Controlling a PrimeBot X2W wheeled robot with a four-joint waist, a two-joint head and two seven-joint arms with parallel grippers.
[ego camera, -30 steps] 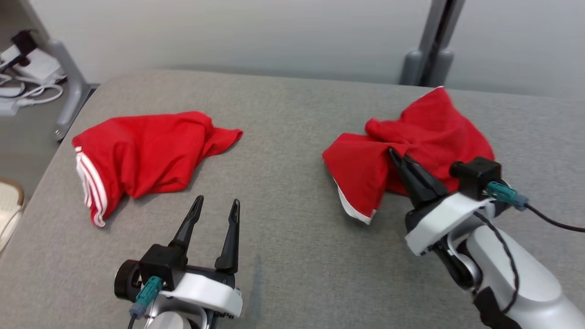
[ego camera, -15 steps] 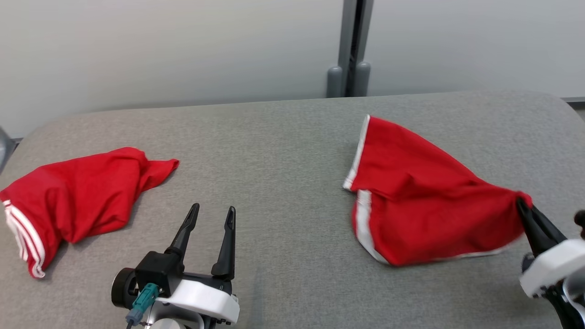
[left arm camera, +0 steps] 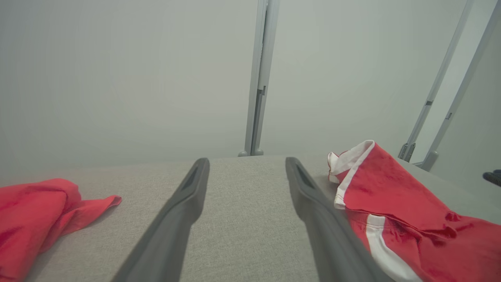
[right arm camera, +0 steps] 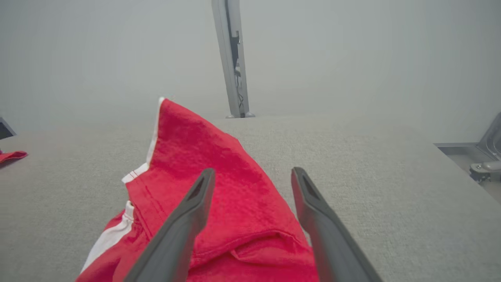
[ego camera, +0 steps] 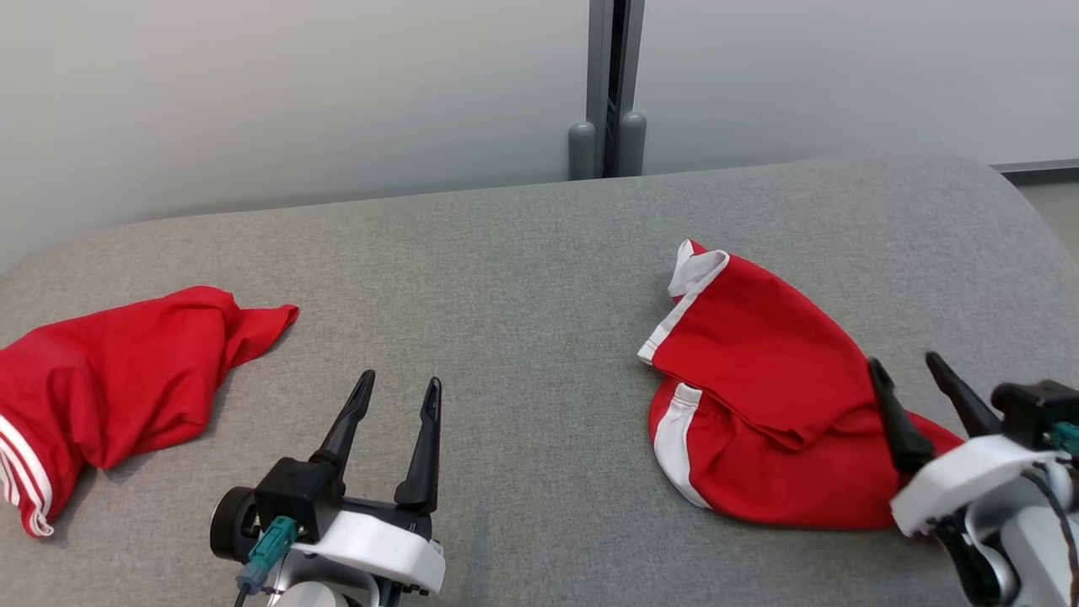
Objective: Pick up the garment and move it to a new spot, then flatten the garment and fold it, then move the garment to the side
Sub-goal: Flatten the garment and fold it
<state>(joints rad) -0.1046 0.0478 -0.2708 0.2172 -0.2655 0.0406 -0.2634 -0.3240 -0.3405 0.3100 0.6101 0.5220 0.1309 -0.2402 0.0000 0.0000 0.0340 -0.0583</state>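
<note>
Now, the garment (ego camera: 759, 396) lay crumpled at the right of the table (ego camera: 523, 253), right gripper (ego camera: 904, 361) spread wide over its near edge, left gripper (ego camera: 400, 379) spread too. Flattening, I'd say, wanted both pinching opposite corners, pulling outward.

Garment (ego camera: 759, 379) right of second garment (ego camera: 118, 379)

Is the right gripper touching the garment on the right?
Cannot tell. In the head view the open right gripper overlaps the red garment; the right wrist view shows cloth between the jaws, no plain gap.
</note>
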